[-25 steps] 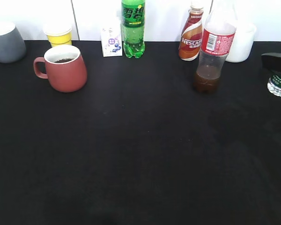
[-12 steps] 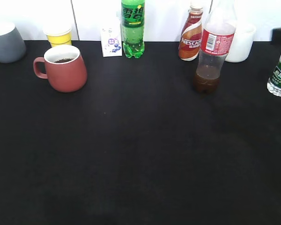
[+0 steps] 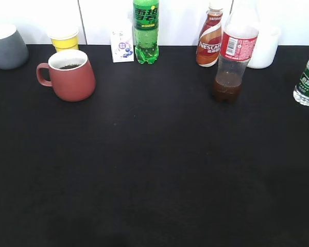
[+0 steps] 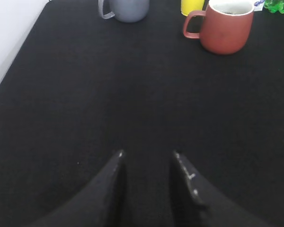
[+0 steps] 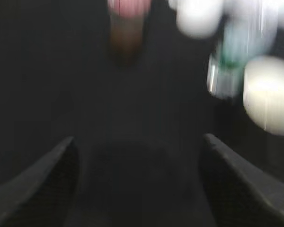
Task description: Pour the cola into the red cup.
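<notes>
Heads-up: squat brick-red ceramic mug already holds dark liquid back-left, tall clear cola bottle stands back-right, both grippers gape empty, so you risk overfilling it.

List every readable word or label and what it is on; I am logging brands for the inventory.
"NESCAFE", cut off at the edge: the brown-and-white bottle.
Two large white Chinese characters, "雪碧": the green soda bottle.
Cola bottle red label: print too small.
Small white carton: too small.
Green-labelled water bottle: white characters, unreadable.
Wrist views: none.
</notes>
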